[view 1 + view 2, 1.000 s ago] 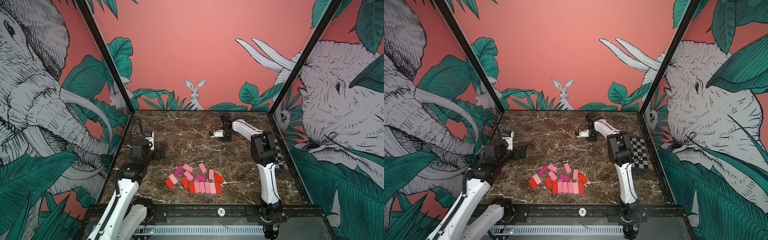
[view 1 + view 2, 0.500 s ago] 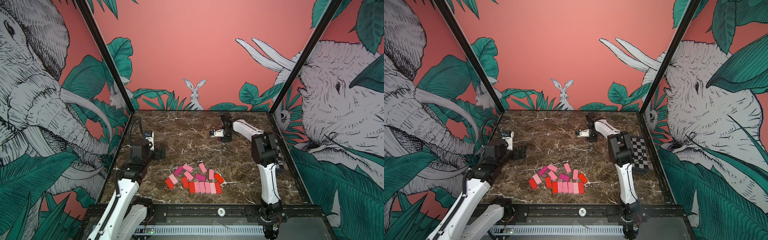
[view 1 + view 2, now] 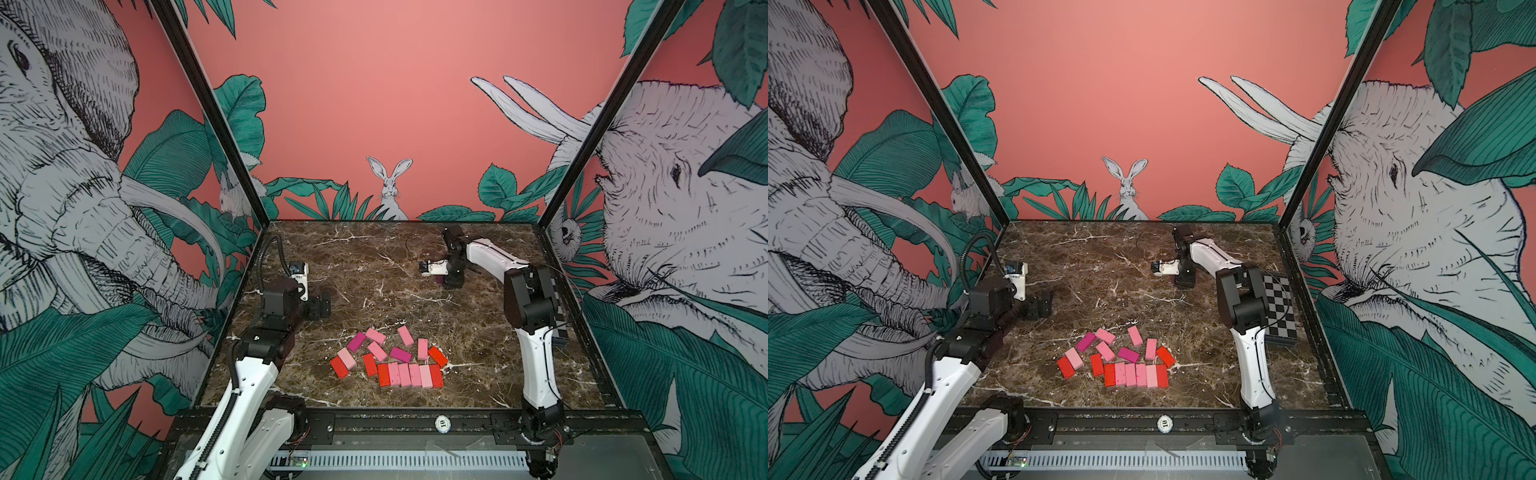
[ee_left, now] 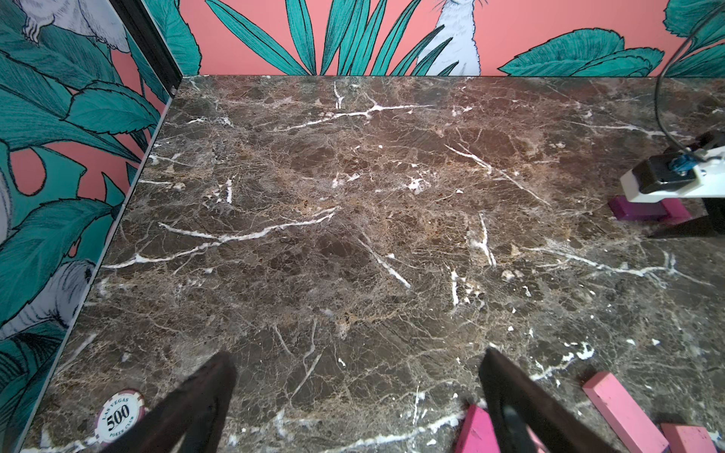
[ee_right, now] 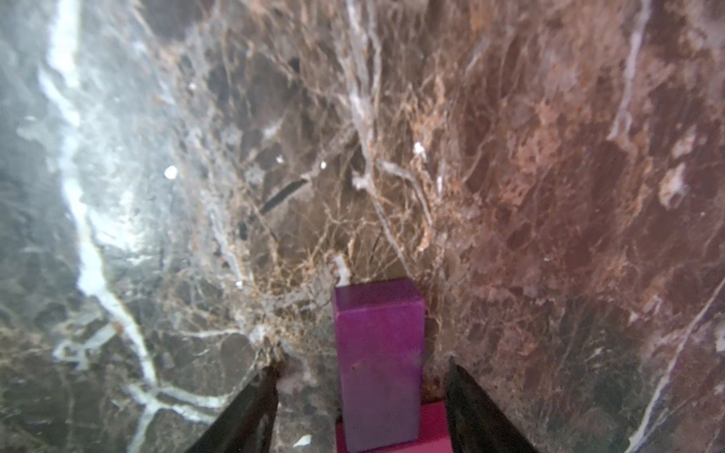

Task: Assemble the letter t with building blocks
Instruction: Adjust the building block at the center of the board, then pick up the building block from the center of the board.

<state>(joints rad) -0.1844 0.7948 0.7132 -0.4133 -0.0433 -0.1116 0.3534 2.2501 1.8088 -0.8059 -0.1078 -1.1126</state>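
Several building blocks (image 3: 390, 361) in red, pink and magenta lie in a loose cluster near the table's front middle, some side by side in a row (image 3: 1136, 375). Far back right, my right gripper (image 3: 451, 282) points down over a dark purple block (image 5: 378, 364) that lies across a magenta block (image 5: 431, 423). Its jaws stand open, with a gap on each side of the purple block. My left gripper (image 3: 320, 309) is open and empty above bare marble at the left, with a magenta block (image 4: 474, 431) beside one of its fingers (image 4: 510, 392).
A black-and-white checkerboard plate (image 3: 1281, 307) lies against the right wall behind the right arm. A poker chip (image 4: 119, 412) sits on the marble near the left wall. Another chip (image 3: 442, 422) sits on the front rail. Patterned walls close in three sides.
My right gripper's jaws have spread apart and let go of the dark purple block, which stays on the magenta one. Neither arm has shifted noticeably.
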